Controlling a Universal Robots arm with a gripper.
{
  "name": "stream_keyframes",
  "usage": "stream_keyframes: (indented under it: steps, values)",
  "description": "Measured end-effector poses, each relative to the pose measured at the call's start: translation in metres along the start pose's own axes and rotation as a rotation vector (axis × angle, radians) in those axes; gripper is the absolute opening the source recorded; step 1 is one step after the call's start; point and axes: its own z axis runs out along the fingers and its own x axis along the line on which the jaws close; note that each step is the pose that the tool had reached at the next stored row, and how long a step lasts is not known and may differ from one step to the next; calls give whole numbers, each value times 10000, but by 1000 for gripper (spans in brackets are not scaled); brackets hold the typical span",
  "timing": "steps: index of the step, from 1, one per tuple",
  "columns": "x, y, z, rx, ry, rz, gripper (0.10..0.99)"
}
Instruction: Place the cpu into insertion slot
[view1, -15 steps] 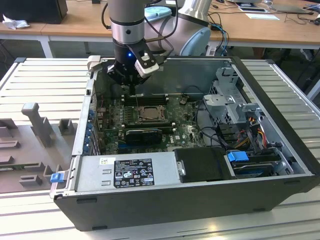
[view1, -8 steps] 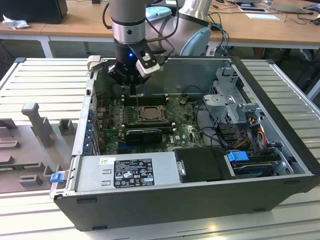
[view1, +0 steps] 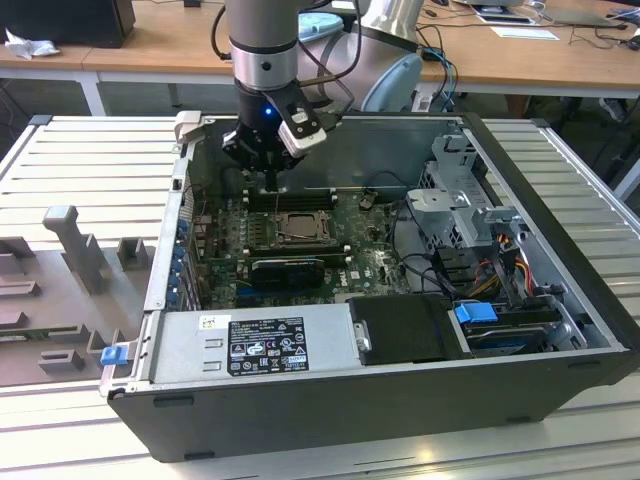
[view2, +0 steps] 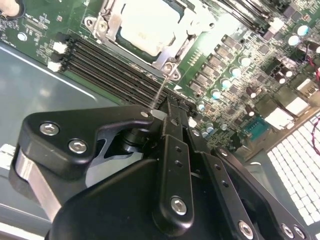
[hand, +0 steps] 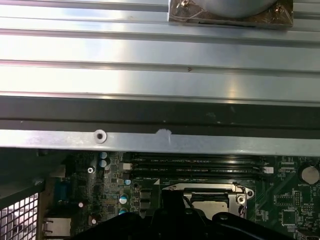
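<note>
The cpu (view1: 297, 228), a pale silver-grey square, lies flat inside the insertion slot (view1: 322, 232) on the green motherboard of the open computer case. In the second wrist view the cpu (view2: 150, 22) sits within the slot's shiny metal frame (view2: 112, 30). My gripper (view1: 268, 183) hangs just beyond the slot's far side, over the memory slots, with its black fingers (view2: 172, 150) closed together. A thin metal lever (view2: 161, 90) rises from the slot's corner up to the fingertips; whether they pinch it I cannot tell. The first wrist view shows the slot (hand: 235, 189) past my gripper (hand: 172, 197).
Long black memory slots (view1: 290, 197) run beside the socket. An expansion card (view1: 288, 268) lies on its near side, then the power-supply box (view1: 260, 345). A metal drive cage (view1: 460, 200) and cables fill the exterior view's right. Grey fixtures (view1: 75, 245) stand outside the case at left.
</note>
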Motion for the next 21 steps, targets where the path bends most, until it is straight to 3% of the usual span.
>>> stream_keyframes:
  steps: [5,21]
  values:
    - [-53,-2,7,0,0,1,106]
    - [-120,-4,14,0,0,1,106]
